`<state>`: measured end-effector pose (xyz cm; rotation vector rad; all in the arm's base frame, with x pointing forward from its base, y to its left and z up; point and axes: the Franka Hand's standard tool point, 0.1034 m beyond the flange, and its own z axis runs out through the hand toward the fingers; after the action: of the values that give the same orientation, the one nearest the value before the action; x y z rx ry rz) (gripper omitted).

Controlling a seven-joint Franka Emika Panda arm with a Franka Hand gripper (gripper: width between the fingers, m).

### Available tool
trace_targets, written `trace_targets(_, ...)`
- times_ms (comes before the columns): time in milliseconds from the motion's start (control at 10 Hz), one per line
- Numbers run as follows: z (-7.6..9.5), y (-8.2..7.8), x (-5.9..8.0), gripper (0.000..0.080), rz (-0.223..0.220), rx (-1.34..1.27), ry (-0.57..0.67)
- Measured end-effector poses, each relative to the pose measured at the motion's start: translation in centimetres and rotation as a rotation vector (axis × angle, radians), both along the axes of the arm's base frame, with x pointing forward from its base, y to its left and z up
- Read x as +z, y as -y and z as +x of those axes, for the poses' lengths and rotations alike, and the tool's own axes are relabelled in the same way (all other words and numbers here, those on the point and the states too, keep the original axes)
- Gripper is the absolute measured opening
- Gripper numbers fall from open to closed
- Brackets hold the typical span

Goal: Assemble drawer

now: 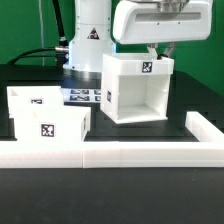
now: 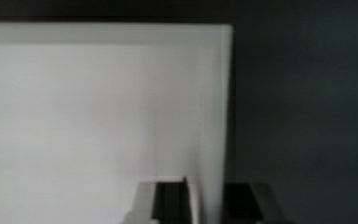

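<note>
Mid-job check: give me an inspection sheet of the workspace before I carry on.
Surface: black table, with a white rail along its near side.
Job's things: housing upright, open side facing the camera; front tray and rear tray outside it, on the exterior view's left.
Clutter: nothing seen.
Grippers: gripper at the housing's top, fingers astride a wall, closing on it.
Cables: black cable beside the robot base.
Surroundings: marker board; green backdrop.
</note>
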<state>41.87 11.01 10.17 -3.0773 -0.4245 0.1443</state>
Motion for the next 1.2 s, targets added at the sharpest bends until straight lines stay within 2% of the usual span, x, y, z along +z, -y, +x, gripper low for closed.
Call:
trace_targets(800,0.2,0.1,0.0,0.0037,0.001,0.004,-0.001)
trace_targets(1000,2.4,0.9,0.0,0.0038,0.011,-0.012,0.011)
trace_targets(1200,5.0,0.9,0.0,0.0038,0.021,-0.043,0.029)
